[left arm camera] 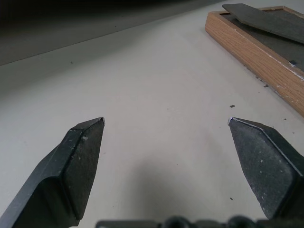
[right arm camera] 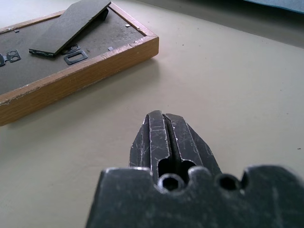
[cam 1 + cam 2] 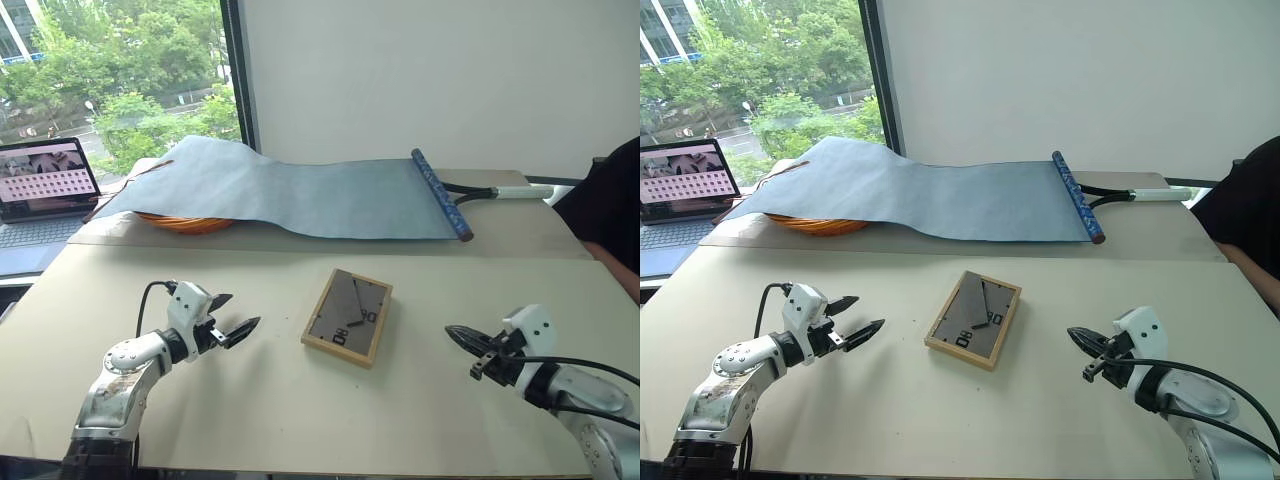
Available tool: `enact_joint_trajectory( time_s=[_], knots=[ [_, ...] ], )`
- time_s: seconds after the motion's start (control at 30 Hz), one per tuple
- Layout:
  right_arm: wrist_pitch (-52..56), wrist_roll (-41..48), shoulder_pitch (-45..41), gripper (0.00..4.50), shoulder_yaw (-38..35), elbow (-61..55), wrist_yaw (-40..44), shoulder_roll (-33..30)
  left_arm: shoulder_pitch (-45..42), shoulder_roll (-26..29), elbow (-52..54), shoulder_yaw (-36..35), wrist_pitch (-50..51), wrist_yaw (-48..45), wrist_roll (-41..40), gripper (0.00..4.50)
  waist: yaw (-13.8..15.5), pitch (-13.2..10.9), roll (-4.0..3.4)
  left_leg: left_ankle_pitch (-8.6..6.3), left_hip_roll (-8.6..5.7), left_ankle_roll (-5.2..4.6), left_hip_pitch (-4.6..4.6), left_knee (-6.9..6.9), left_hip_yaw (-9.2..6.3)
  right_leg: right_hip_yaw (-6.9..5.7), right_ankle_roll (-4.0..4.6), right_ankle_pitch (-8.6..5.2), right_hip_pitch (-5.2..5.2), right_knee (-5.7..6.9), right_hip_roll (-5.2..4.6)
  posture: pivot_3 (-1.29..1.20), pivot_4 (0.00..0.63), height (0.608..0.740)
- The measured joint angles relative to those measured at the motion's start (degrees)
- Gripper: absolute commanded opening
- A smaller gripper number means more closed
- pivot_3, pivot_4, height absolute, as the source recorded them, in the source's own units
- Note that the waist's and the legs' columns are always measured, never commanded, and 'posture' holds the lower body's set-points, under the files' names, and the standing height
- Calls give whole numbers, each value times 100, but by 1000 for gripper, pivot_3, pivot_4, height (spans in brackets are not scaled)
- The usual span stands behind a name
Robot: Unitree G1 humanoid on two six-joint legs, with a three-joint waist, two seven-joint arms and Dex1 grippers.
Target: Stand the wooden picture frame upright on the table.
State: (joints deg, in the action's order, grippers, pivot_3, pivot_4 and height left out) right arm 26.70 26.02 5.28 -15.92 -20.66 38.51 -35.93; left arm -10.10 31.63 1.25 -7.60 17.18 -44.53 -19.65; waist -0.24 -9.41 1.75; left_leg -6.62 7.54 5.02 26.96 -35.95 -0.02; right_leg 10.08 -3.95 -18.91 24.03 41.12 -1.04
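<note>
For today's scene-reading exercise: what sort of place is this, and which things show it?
Probably an office or lab room. A large beige table stands by a window overlooking trees and buildings, an open laptop sits at the table's far left, and the wall behind is plain white.

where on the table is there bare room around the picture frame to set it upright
Bare table lies between the left gripper and the wooden picture frame, and between it and the right gripper. Crowded only at the back: cloth sheet, basket, racket.

Head stereo pair looks forward-down over my bench (image 3: pixel 250 400). Wrist cams sit low, close to the surface, both catching the wooden picture frame (image 3: pixel 347 317) from opposite sides.
</note>
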Motion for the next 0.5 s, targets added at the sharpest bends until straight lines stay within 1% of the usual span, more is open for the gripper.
enact_joint_trajectory(
  time_s=[0.07,0.1,0.2,0.27,0.3,0.37,0.4,0.43,0.47,0.5],
  knots=[
    [0,1,0,35,0,0,7,-2,-5,22,1,2,46,-44,-25,4500,0,0,0,0,0,0,0,0,0,0,0,0,0,0,0,0,150,673],
    [0,4,0,35,-1,0,31,-12,-7,112,2,15,158,-213,-109,4500,-3,0,0,0,0,0,1,0,-1,0,0,0,2,1,0,0,150,673],
    [10,105,-10,0,-16,1,345,-282,-191,390,6,-43,676,-754,-644,3702,-4,-1,-1,0,0,0,4,-2,-1,-2,-2,-1,2,2,0,0,150,673],
    [105,197,-165,0,-2,4,557,-485,-412,474,6,-48,824,-907,-760,3142,-9,0,-1,0,0,0,4,-6,-2,-2,-6,-3,0,2,0,0,150,673],
    [131,118,-394,0,166,71,690,-705,-605,504,-3,37,839,-935,-720,2645,-17,-1,-1,0,0,0,4,-8,-2,-2,-12,-4,0,2,0,0,150,673],
    [132,-137,-906,0,533,245,785,-936,-1002,476,-36,349,856,-938,-562,2116,-32,-1,-1,1,-1,-1,3,-13,-4,-3,-16,-2,-1,1,0,0,150,673],
    [119,-298,-1199,0,747,375,801,-948,-1191,410,-87,558,858,-930,-424,1620,-39,0,-2,1,-2,-1,2,-13,-4,-3,-16,-3,-4,1,0,0,150,673],
    [118,-390,-1399,0,922,484,806,-942,-1317,342,-141,735,862,-911,-309,1291,-40,0,-2,1,-2,-1,4,-13,-5,-3,-15,-2,-3,1,0,0,150,673],
    [119,-480,-1596,0,1105,626,806,-912,-1429,259,-233,938,854,-898,-174,1118,-40,0,-2,0,-3,-1,6,-9,-5,-3,-13,-2,-1,-1,0,0,150,673],
    [117,-594,-1783,0,1288,806,800,-850,-1506,179,-348,1153,809,-892,-5,685,-41,0,-1,-1,-4,-3,12,-6,-6,-3,7,7,1,-1,0,0,150,673]
  ],
)
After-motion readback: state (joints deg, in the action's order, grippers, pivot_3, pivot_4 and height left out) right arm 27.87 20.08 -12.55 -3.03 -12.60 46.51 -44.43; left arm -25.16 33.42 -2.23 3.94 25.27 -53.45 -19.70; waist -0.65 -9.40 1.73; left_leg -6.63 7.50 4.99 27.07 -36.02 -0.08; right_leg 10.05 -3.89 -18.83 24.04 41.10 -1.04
